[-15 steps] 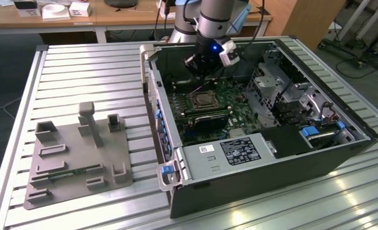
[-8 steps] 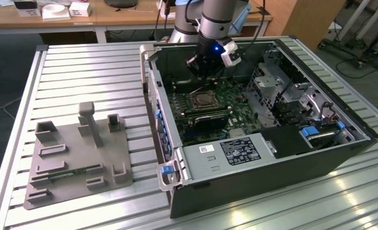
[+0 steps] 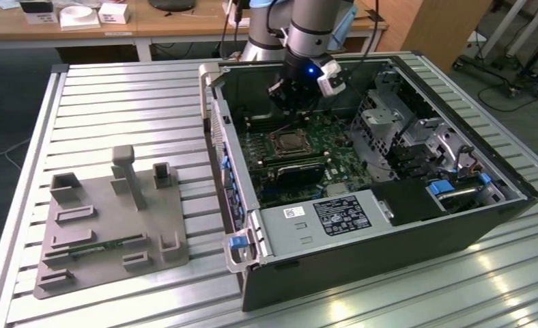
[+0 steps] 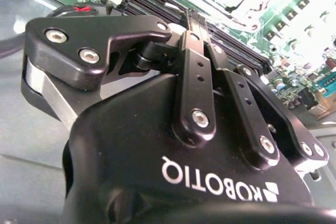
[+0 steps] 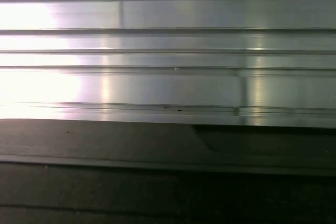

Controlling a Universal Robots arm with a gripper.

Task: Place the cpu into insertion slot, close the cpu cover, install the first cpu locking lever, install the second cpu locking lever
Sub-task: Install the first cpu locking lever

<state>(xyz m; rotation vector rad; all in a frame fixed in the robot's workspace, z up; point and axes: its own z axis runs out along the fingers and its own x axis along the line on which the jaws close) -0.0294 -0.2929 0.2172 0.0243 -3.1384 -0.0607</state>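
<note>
We are starting with the socket [image 3: 292, 142]: a square, dark recess with a silvery metal rim, lying on the green board [image 3: 342, 164] inside the open computer case [image 3: 342, 260], toward the far side. We cannot pick out the chip as a thing apart from the socket, so we are not saying whether it is seated or whether the cover is down.

The gripper [image 3: 290, 109] is hanging just above and beyond the socket, very near it. In the second wrist view its black, bolted fingers [image 4: 195, 77] are drawn together, with nothing showing between them, beside the long black memory slots [image 4: 157, 3].

We are judging the work to be at one of the socket steps, though which one is unclear. Anything done there is calling for a level, finely aimed approach, since thin metal parts and crowded slots leave little room.

The case is resting on a ribbed, shiny aluminium surface [image 3: 123, 89]; a matte grey moulded tray [image 3: 105, 232] is sitting at the exterior view's left.
</note>
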